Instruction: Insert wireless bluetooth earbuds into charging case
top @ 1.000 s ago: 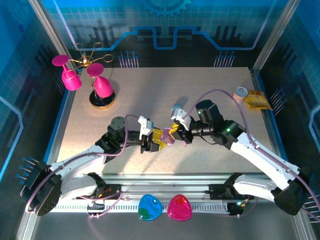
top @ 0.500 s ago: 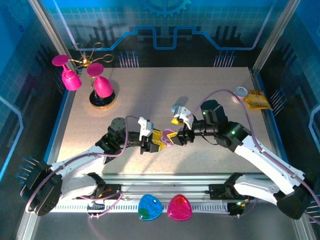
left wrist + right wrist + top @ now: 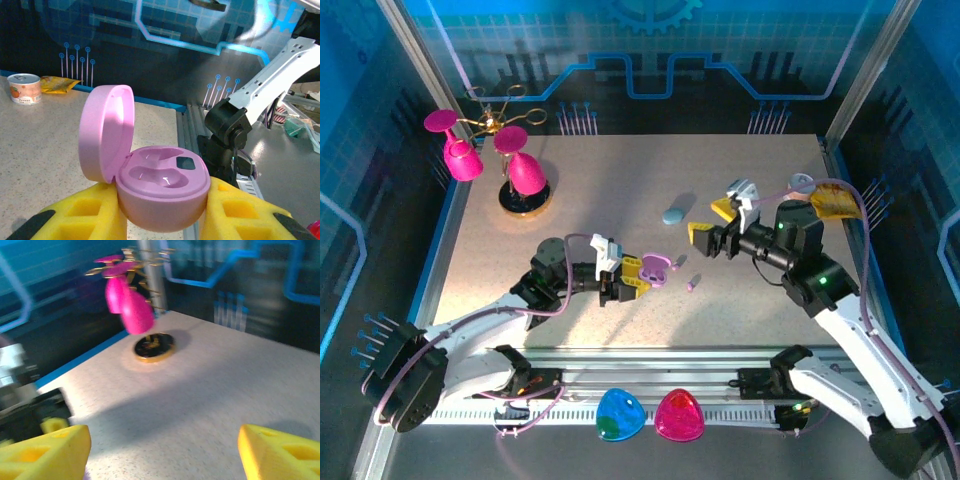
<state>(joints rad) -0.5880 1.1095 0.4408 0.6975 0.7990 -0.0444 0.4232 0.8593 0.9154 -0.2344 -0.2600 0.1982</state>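
Earbud [image 3: 692, 284] beside case [image 3: 656, 267] in left tool [image 3: 638, 277]

The right wrist view is blurred: the pink cup stand [image 3: 132, 300] has soft outlines, and the lower edge cuts off the fingers [image 3: 45, 455] of the right claw [image 3: 165, 445]. The underside of the purple case [image 3: 165, 180] is hidden between the pads [image 3: 85, 215] of the left claw [image 3: 162, 220]. From above, the purple earbud [image 3: 692, 284] on the desk [image 3: 620, 190] is too small to show any detail.
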